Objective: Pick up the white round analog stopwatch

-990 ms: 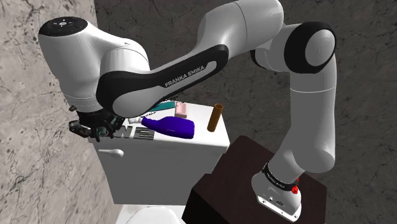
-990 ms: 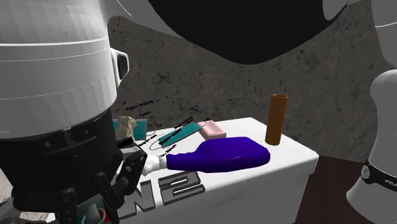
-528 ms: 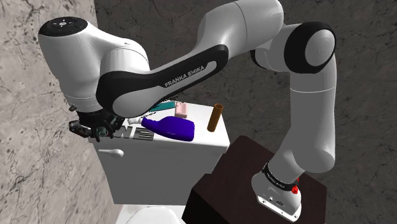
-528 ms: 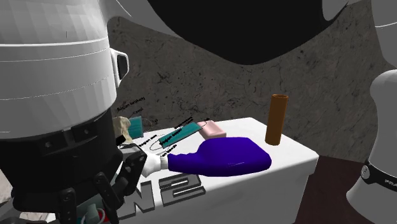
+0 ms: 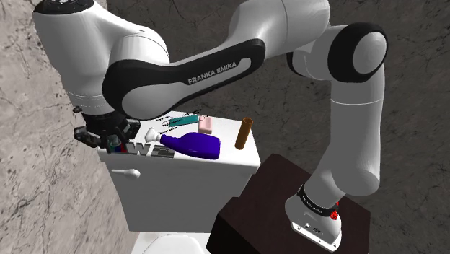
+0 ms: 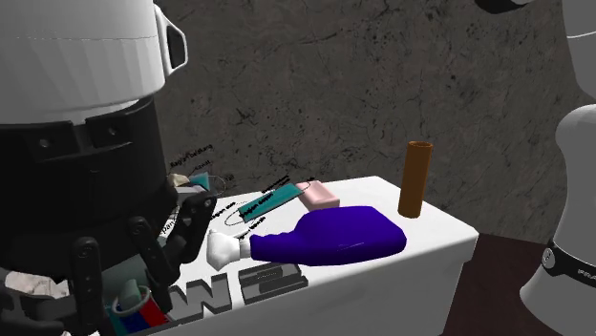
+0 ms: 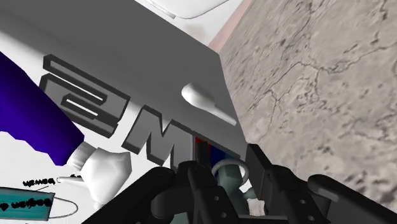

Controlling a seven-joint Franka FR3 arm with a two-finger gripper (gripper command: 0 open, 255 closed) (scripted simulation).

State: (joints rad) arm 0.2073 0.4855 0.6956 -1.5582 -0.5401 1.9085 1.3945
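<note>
Shoulder view: the gripper (image 5: 108,141) hangs just above the end of the toilet tank's lid (image 5: 231,157) at this view's left. I judge the grasp made and the lift as the step in hand. The next move calls for a straight rise, firmly clamped, clear of the lid's edge. A purple bottle (image 5: 193,144) lies on its side on the lid, and a brown tube (image 5: 244,133) stands upright toward the view's right, well apart from the gripper.

Second exterior view: the bottle's white cap (image 6: 225,250) is on and points toward the gripper, so its contents cannot be told. The tube's inside is hidden too. Behind the bottle, a pink block (image 6: 318,194) lies just beside a teal packet (image 6: 267,203).

Wrist view: the stopwatch (image 7: 230,184) sits between the two black fingers, which stand narrow and press it from both sides, with its pale ring showing between them. Beyond it are the lid's raised letters (image 7: 102,108) and the flush lever (image 7: 207,102).
</note>
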